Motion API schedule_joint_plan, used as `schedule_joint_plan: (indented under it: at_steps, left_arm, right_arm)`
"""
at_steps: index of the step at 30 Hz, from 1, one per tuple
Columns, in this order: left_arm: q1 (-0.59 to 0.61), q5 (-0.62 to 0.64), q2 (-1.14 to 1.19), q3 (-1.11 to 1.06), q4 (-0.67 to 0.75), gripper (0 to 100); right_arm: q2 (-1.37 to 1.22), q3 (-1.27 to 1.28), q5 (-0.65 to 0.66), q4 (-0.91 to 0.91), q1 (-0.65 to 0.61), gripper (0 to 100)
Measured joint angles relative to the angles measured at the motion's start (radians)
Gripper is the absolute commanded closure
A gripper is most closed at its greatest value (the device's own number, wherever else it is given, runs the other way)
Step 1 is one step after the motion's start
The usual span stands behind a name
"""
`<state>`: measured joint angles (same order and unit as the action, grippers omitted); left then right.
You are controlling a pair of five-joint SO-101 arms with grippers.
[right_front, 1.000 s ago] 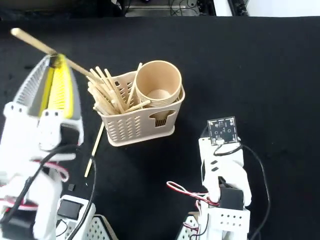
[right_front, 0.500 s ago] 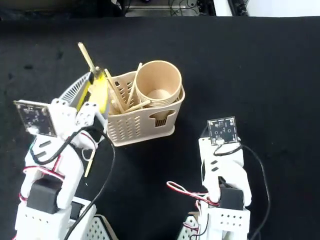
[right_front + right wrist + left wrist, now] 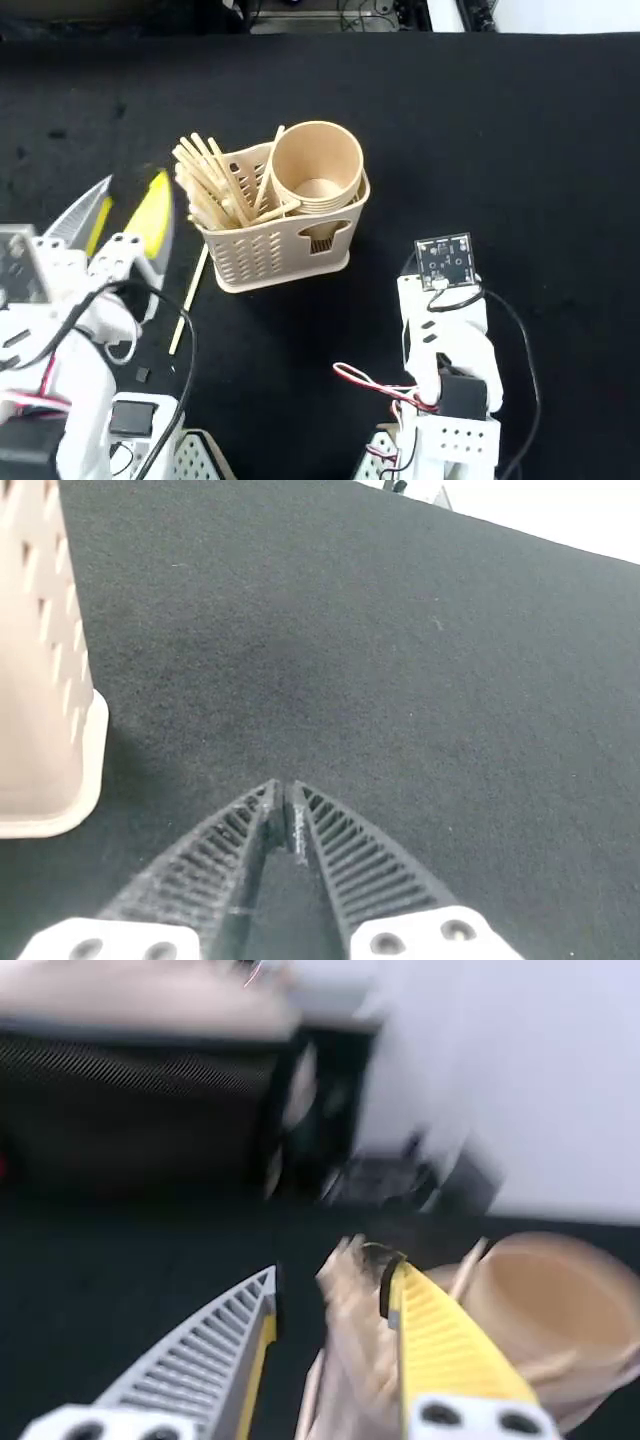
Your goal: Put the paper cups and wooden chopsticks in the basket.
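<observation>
The beige basket [image 3: 275,245] stands mid-table with stacked paper cups [image 3: 315,165] in its right half and a bundle of wooden chopsticks [image 3: 208,180] in its left half. One more chopstick [image 3: 190,298] lies on the cloth by the basket's left side. My left gripper [image 3: 135,182] is open and holds nothing, just left of the basket. In the left wrist view the left gripper [image 3: 328,1278] frames the blurred chopsticks [image 3: 345,1360], and the cups [image 3: 560,1300] show beside them. My right gripper [image 3: 285,800] is shut on nothing, low over the cloth to the right of the basket [image 3: 40,680].
A black cloth [image 3: 520,130] covers the table. My right arm [image 3: 445,300] stands at the front right. Cables and both arm bases crowd the near edge. Open cloth stretches to the right of and behind the basket.
My left gripper carried a chopstick to the basket, let it go among the bundle, then drew back toward the left front and now stands open. The right arm has not moved.
</observation>
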<state>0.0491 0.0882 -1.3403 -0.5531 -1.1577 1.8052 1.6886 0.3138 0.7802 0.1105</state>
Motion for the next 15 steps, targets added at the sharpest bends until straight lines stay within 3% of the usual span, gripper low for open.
schedule_joint_plan:
  at_steps: [6, 11, 15]
  left_arm:
    - [0.141, -0.135, 0.157, -0.141, -0.107, 81]
    - [0.227, -0.146, 0.358, -0.374, 0.044, 81]
    - [0.227, -0.054, 0.525, -0.497, 0.203, 81]
  right_arm:
    - [0.000, 0.000, 0.000, 0.000, 0.000, 97.7]
    - [0.000, 0.000, 0.000, 0.000, 0.000, 97.7]
    - [0.000, 0.000, 0.000, 0.002, 0.000, 97.7]
